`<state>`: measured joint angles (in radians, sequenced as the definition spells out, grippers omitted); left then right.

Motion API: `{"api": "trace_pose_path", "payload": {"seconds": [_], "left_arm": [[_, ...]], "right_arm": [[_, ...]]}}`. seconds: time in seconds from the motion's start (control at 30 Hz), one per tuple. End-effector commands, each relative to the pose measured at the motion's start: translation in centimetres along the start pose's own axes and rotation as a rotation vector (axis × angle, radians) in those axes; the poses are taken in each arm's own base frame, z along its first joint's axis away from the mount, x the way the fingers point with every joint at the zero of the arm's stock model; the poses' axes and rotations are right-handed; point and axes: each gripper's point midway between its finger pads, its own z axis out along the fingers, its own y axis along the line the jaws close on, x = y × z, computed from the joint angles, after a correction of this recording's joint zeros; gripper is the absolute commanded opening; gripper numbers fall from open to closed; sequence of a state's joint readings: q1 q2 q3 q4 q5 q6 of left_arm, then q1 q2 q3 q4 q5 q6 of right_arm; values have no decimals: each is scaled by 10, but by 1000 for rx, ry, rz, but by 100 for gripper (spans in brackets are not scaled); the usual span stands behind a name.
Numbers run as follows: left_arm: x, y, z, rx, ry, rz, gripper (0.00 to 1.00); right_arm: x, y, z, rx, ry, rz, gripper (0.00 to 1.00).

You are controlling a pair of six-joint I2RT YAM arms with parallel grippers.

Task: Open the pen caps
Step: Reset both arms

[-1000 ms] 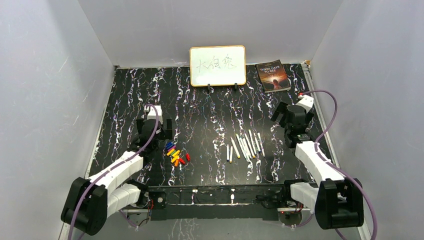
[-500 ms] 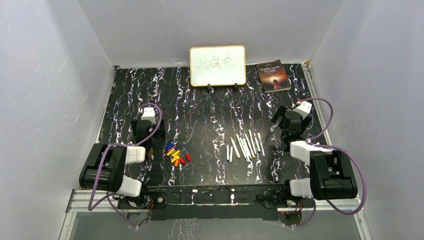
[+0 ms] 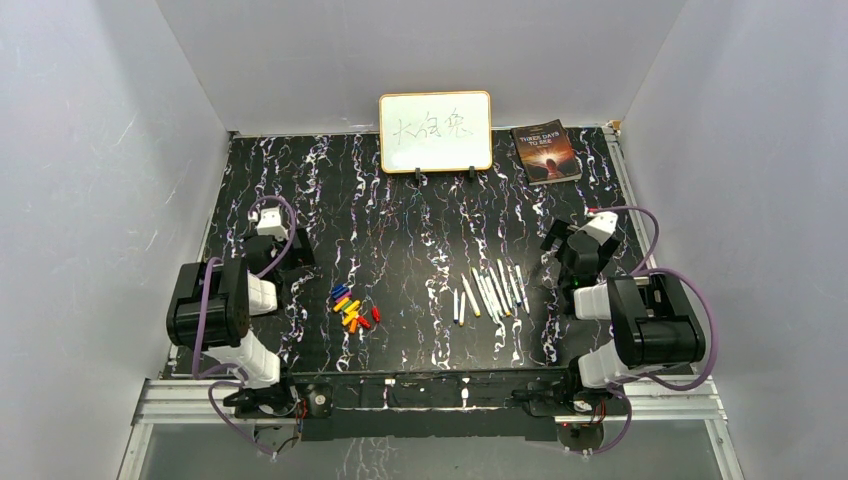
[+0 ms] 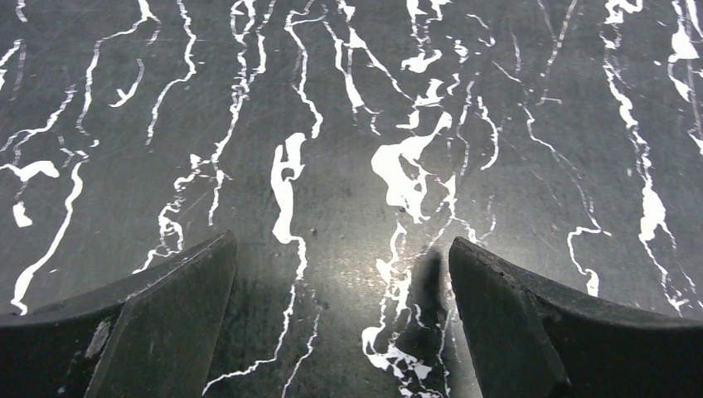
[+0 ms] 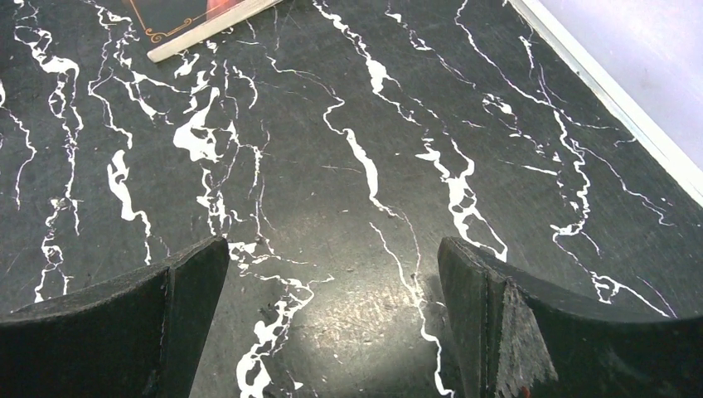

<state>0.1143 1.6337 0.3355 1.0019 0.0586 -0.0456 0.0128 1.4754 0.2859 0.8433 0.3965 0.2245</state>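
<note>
Several small coloured pen caps (image 3: 351, 309) lie in a loose pile on the black marbled table, left of centre. Several slim white pens (image 3: 490, 290) lie side by side right of centre, uncapped. My left gripper (image 3: 272, 250) is open and empty, folded back at the left, well left of the caps. In the left wrist view its jaws (image 4: 341, 282) hang over bare table. My right gripper (image 3: 566, 255) is open and empty at the right, just right of the pens. In the right wrist view the jaws (image 5: 333, 286) hang over bare table.
A small whiteboard (image 3: 435, 131) stands at the back centre. A book (image 3: 546, 152) lies to its right; its corner shows in the right wrist view (image 5: 199, 21). The table's pale right edge (image 5: 613, 99) runs close to the right gripper. Grey walls enclose the table.
Both arms have folded back toward their bases, from stretched out to elbows raised. The left gripper drew slightly outward, away from the caps. Caps and pens have not moved.
</note>
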Motion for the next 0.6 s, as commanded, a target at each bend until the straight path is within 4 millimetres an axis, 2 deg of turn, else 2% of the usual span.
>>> {"api": "trace_pose_path", "payload": {"seconds": [0.0, 0.07, 0.2, 0.4, 0.47, 0.57], "left_arm": [[-16, -18, -1, 107, -73, 5, 98], [-17, -17, -1, 100, -95, 6, 98], [-15, -26, -5, 119, -143, 52, 98], [-11, -25, -5, 114, -112, 54, 98], [-13, -25, -4, 114, -130, 54, 98], [-13, -25, -5, 114, -127, 56, 98]], "right_arm": [[-34, 24, 2, -52, -158, -51, 98], [-31, 24, 3, -28, -152, -62, 98], [-27, 36, 1, -74, -138, -108, 98], [-32, 38, -35, -195, -305, -116, 98], [-24, 45, -29, -198, -244, -130, 98], [-25, 44, -19, -167, -241, -136, 98]]}}
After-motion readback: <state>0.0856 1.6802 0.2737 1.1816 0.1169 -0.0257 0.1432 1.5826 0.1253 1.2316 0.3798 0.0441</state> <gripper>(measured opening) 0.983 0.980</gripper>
